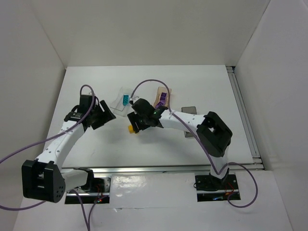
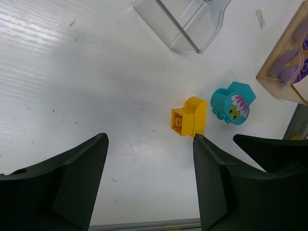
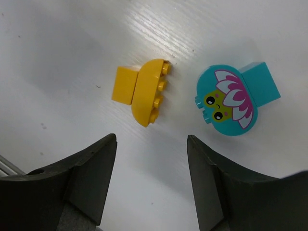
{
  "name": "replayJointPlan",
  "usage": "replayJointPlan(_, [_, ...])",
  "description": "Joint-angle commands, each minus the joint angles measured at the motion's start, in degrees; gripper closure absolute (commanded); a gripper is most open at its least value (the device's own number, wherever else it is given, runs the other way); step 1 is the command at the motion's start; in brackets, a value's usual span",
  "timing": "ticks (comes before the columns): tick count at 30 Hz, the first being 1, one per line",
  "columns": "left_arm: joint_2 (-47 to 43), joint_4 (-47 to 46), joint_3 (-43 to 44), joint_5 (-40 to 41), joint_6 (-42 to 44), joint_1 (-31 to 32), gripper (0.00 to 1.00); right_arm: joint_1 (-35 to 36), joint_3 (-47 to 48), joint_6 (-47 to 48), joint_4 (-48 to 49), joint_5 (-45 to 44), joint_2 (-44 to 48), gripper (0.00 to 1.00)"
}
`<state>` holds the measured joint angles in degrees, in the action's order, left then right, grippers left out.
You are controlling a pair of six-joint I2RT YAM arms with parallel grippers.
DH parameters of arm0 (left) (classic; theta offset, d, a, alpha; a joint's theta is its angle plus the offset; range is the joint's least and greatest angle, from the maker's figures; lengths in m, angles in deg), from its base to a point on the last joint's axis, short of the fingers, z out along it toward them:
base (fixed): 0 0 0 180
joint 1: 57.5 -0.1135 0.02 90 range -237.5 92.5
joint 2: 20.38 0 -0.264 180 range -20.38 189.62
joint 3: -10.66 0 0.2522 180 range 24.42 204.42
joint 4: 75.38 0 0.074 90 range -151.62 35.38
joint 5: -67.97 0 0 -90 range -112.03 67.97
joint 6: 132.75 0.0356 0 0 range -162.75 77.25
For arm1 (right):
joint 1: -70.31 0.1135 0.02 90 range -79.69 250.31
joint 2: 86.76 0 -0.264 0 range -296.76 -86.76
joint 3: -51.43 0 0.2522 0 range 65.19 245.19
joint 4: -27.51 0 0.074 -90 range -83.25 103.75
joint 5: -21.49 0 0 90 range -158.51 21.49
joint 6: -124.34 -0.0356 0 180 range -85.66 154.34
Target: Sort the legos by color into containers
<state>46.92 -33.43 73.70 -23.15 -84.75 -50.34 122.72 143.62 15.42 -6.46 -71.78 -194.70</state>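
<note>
A yellow-orange lego [image 3: 142,91] and a cyan-teal lego with a frog-and-flower face [image 3: 233,98] lie side by side on the white table. My right gripper [image 3: 151,144] is open and empty, just above and short of them. My left gripper [image 2: 150,144] is open and empty, to the left of the yellow lego [image 2: 189,117] and the teal lego [image 2: 233,102]. In the top view the yellow lego [image 1: 130,129] shows below my right gripper [image 1: 136,122]; the teal one is hidden under it. My left gripper [image 1: 108,115] hangs to their left.
The clear tray [image 1: 118,102] holds a cyan lego [image 1: 124,100]. The tan tray [image 1: 158,94] holds a purple lego [image 1: 164,99]. The dark grey tray [image 1: 189,110] sits behind my right arm. The clear tray [image 2: 185,21] and the tan tray [image 2: 286,67] also show in the left wrist view.
</note>
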Motion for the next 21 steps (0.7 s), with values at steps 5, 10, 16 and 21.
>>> replayJointPlan(5, [0.3, 1.3, 0.7, -1.4, 0.7, -1.5, 0.21, -0.7, 3.6, 5.2, 0.2, 5.2, -4.5, 0.3])
replayJointPlan(10, [0.8, 1.3, 0.6, -2.0, 1.2, -1.5, 0.21, -0.2, 5.9, 7.3, -2.2, 5.1, -7.2, 0.3])
replayJointPlan(16, [1.9, 1.3, 0.6, -2.0, 1.2, -1.5, 0.22, 0.3, 7.3, 7.3, 0.0, 3.3, -9.9, 0.39])
replayJointPlan(21, [2.5, 1.3, 0.6, -2.5, 1.8, -1.5, 0.22, 0.3, 6.0, 6.7, 3.7, 3.3, -9.9, 0.48])
